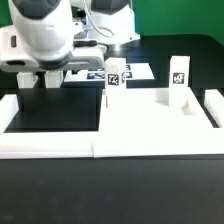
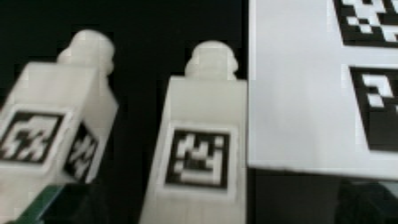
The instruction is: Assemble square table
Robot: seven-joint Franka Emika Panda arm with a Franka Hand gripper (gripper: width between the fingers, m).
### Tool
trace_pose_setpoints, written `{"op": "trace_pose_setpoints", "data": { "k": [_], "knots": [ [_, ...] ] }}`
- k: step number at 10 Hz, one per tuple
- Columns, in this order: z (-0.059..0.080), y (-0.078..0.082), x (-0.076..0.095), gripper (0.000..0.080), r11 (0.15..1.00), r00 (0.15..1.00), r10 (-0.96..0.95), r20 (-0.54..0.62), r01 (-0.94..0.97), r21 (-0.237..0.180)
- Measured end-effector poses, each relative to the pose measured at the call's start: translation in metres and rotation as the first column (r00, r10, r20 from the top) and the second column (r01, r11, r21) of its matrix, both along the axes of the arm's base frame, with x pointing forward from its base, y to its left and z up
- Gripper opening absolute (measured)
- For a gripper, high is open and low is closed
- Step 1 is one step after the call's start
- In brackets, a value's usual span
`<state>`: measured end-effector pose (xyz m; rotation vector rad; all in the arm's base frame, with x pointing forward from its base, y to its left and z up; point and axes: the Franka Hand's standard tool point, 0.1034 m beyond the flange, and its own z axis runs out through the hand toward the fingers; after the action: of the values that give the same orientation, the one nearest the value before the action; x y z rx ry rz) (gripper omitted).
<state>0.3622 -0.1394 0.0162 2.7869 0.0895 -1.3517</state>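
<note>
The square table's white plate (image 1: 150, 112) lies flat inside the white rails in the exterior view. Two tagged legs (image 1: 114, 78) (image 1: 178, 75) stand upright at its far side. My gripper (image 1: 40, 82) hangs open over the table at the exterior view's back left. In the wrist view, two more white tagged legs lie side by side on the black table. One leg (image 2: 205, 125) runs between my open fingers, with nothing gripped; my gripper (image 2: 205, 210) is just above it. The other leg (image 2: 63, 110) lies beside it. My fingertips show only as dark blurs at the frame edge.
The marker board (image 2: 338, 70) lies right beside the leg between my fingers, and shows at the back in the exterior view (image 1: 135, 70). Long white rails (image 1: 100, 145) frame the front and the exterior view's left; another white piece (image 1: 213, 106) sits at its right.
</note>
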Motion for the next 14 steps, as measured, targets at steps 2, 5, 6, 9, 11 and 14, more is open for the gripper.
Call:
{"op": "trace_pose_setpoints", "data": {
  "k": [2,5,6,9,11,14],
  "knots": [
    [-0.008,0.000,-0.008,0.0649,1.000,1.000,0.001,-0.029,-0.001,0.001],
    [-0.009,0.001,-0.008,0.0523,1.000,1.000,0.006,-0.029,-0.006,0.003],
    [-0.009,0.001,-0.008,0.0387,1.000,1.000,0.007,-0.029,-0.007,0.004],
    [-0.009,0.002,-0.008,0.0287,1.000,1.000,0.010,-0.030,-0.010,0.006],
    [-0.009,0.002,-0.008,0.0287,1.000,0.999,0.011,-0.030,-0.011,0.007],
    [0.022,0.005,0.007,0.0287,0.999,0.998,0.033,-0.059,-0.031,0.038]
  ]
}}
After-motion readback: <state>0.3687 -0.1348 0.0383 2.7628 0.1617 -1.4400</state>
